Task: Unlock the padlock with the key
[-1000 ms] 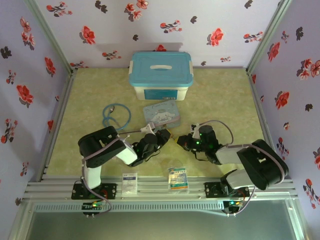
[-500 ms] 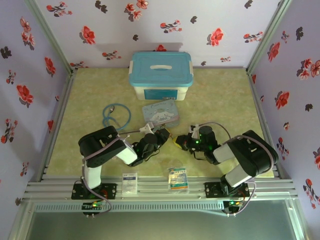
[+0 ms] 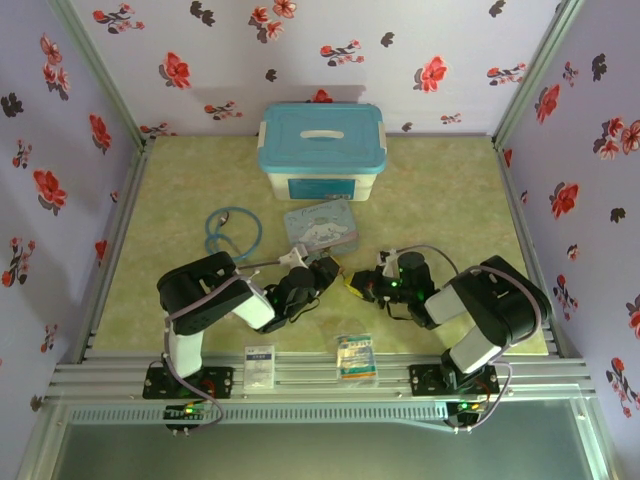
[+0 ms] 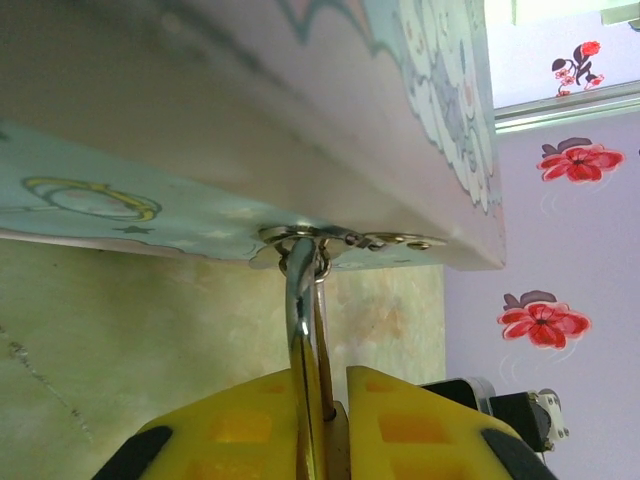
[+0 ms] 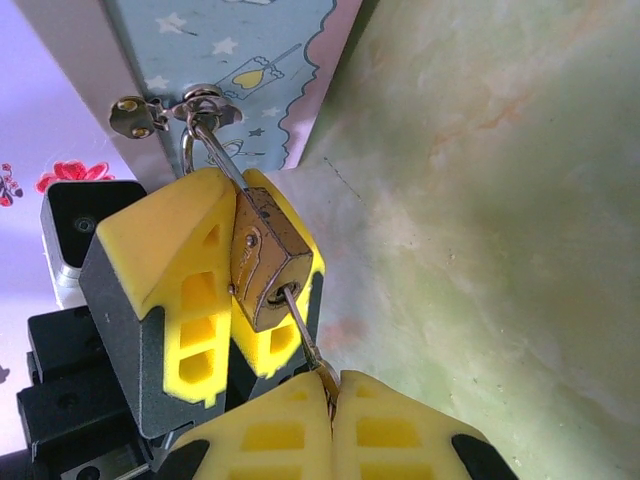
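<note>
You've got one padlock [image 5: 268, 262], one key [image 5: 298, 318], one tin [image 5: 250, 60] and two grippers. The padlock sits mid-table at the tin's near edge, its shackle hooked through the tin's hasp [image 5: 200, 105]. Its long axis runs from the hasp toward the right, keyhole end facing your right gripper [image 5: 333, 400]. Your left gripper [image 4: 335, 390] pinches the padlock body from both sides. The right fingers are pressed together on the key's head. The key lies in line with the padlock, tip apparently in the keyhole, depth unclear.
</note>
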